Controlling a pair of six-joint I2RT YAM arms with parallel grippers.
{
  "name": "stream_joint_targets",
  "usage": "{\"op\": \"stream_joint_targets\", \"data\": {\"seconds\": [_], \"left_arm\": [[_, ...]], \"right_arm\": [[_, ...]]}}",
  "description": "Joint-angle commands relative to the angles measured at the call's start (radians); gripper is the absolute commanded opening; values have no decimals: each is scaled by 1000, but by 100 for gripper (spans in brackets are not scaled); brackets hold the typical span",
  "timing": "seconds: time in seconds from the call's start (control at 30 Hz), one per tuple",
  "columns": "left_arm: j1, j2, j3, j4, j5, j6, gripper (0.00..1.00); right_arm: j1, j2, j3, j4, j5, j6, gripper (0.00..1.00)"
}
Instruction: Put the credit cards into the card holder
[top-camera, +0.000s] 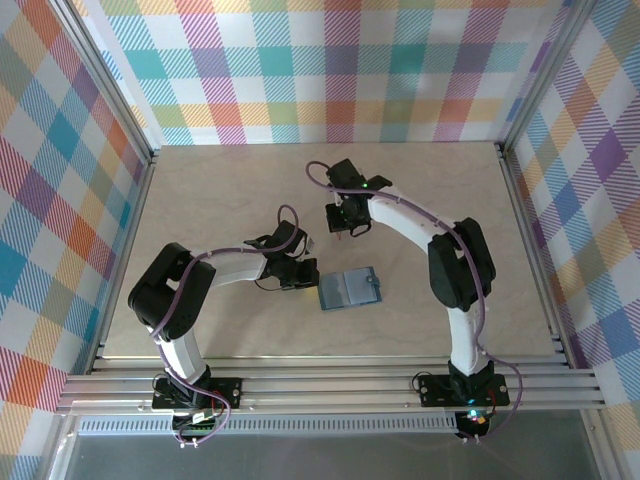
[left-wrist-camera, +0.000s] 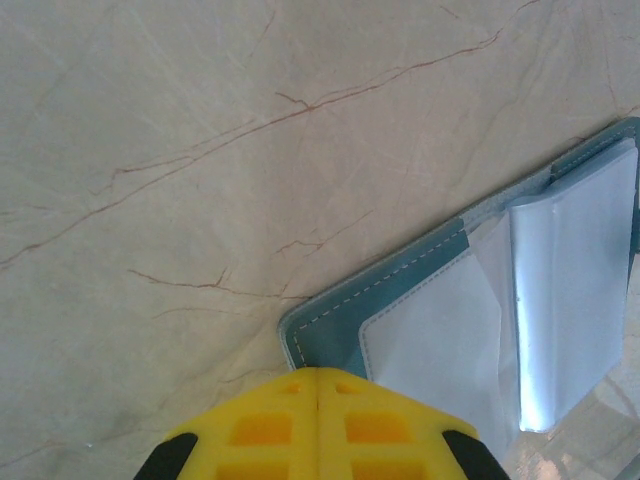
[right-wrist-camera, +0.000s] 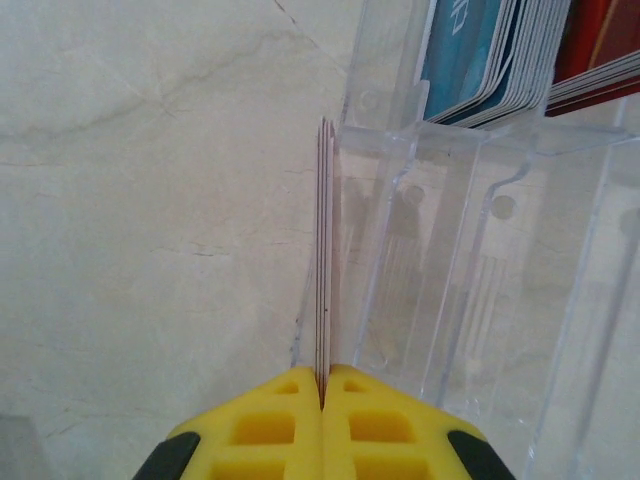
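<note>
Table top (left-wrist-camera: 200, 150) looks like pale stone-print laminate: smooth, matt, thin reddish veins. The wallet (left-wrist-camera: 325, 345) has a soft teal leathery cover with pale stitching, and its inner sleeves (left-wrist-camera: 570, 290) are clear glossy film. The case (right-wrist-camera: 480, 260) is hard see-through plastic, pretty shiny. Cards (right-wrist-camera: 470, 50) are thin glossy plastic. Gripper fingers (right-wrist-camera: 260, 435) – matt yellow plastic.

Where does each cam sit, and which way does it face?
Top external: above and behind the bases, looking down at the table; both arms, left gripper and right gripper show.
Left wrist: faces down at the open card holder; its shut yellow fingers show.
Right wrist: faces a clear case; its fingers pinch credit cards edge-on.
Shared: top and left wrist both see the card holder.
</note>
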Motion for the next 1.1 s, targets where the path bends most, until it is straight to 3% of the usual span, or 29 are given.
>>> {"op": "stream_joint_targets", "data": {"seconds": [0.0,0.83,1.07], "left_arm": [[12,-19,-34,-79,-50,9,0],[15,-74,-46,-80,-68,14,0],[16,-88,-45,-76,-74,4,0]], "right_arm": [[-5,-52,20,-47,-16,-19,4],[-34,81,72,-67,-28,47,0],[-34,22,26,-47,22,73,0]]}}
